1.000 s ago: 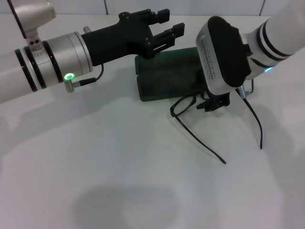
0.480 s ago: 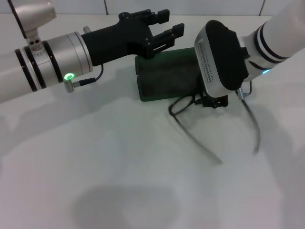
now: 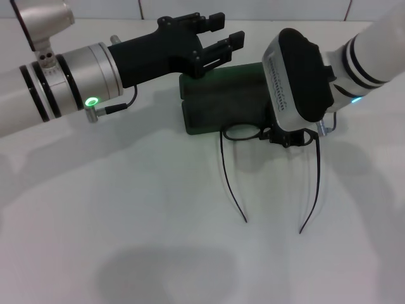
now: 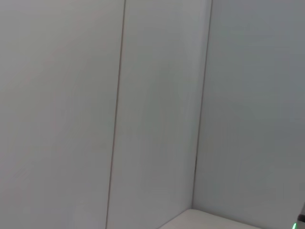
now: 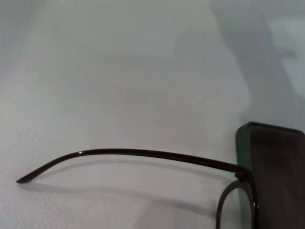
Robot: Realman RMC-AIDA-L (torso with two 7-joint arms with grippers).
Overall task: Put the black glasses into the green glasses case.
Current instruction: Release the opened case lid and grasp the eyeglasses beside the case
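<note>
The green glasses case lies open on the white table at the back middle; its corner and dark lining also show in the right wrist view. The black glasses are at the case's front edge, lens frame against it, both temple arms pointing toward me. One temple arm shows in the right wrist view. My right gripper is closing on the glasses' frame, beside the case's front right corner. My left gripper is open and empty, hovering above the case's back left.
The white table spreads in front of the case. A tiled wall stands behind it; the left wrist view shows only this wall.
The glasses have swung round in my right gripper: the temple arms, earlier slanting to the right, now point straight toward me, and the frame sits along the case's front edge. The left arm has not moved.
</note>
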